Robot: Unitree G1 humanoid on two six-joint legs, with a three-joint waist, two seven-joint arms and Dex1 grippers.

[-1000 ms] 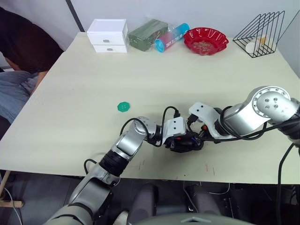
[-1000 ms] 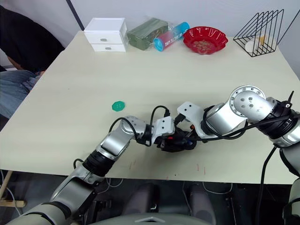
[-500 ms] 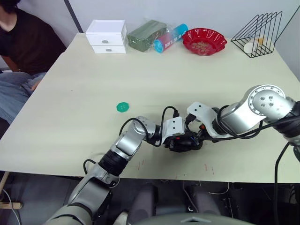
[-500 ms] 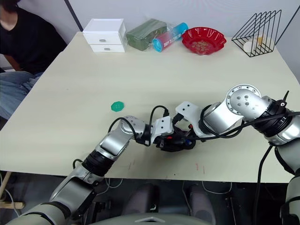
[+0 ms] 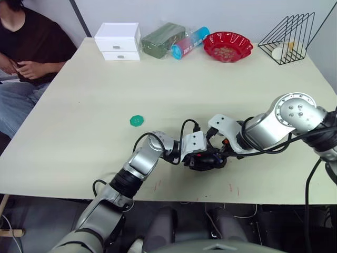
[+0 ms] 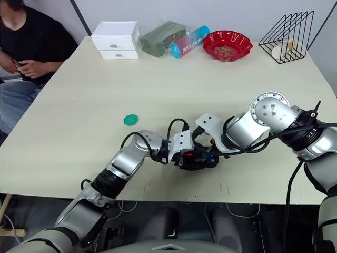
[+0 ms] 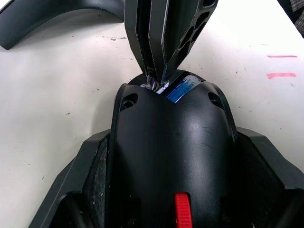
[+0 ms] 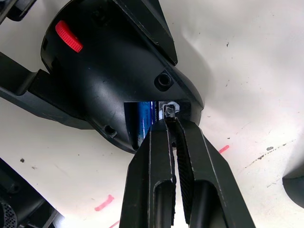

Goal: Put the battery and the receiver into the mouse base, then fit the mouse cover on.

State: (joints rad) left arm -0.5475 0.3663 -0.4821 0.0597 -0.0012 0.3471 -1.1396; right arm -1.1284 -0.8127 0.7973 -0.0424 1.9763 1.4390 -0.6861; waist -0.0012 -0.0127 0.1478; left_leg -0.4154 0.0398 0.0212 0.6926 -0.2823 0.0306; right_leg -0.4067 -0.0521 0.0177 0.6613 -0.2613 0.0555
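Near the front edge of the table [image 5: 79,121], between the two arms: the mouse base [image 7: 171,142], a black oval body with matte shell, screw holes and a red scroll wheel, gripped at its flanks by the left gripper [image 7: 173,199], fingers clamped on both sides. Inside its recess, partly hidden by the shell's rim, the battery [image 7: 179,89], only a strip of blue and silver showing. At the recess mouth, the right gripper [image 8: 169,124], ribbed black fingers pressed together on a tiny silvery piece too small to identify. From the head views, base and fingertips merged into one dark cluster, hard to separate. Beyond the base, cut off at the wrist view's edge, a glossy black curved edge, possibly the mouse cover [image 7: 52,16]. Left of the arms, a green disc [image 5: 137,120]. Along the far edge: white drawer box [image 5: 118,40], green packet [image 5: 164,38], blue-and-red tube [image 5: 191,42], red bowl [image 5: 227,46], black wire rack [image 5: 290,31]. At the far left, a seated person [image 5: 26,47].
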